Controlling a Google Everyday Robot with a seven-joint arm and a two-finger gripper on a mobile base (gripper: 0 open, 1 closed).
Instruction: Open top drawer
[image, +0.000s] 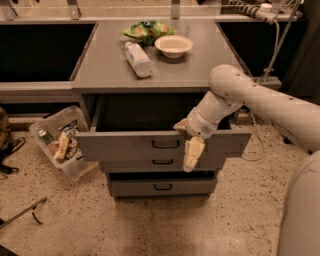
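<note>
You are viewing the gripper (184, 146) hanging over the front edge of the pulled-out top drawer (125, 146), fingers (193, 154) standing apart, below the worktop (105, 65).
</note>
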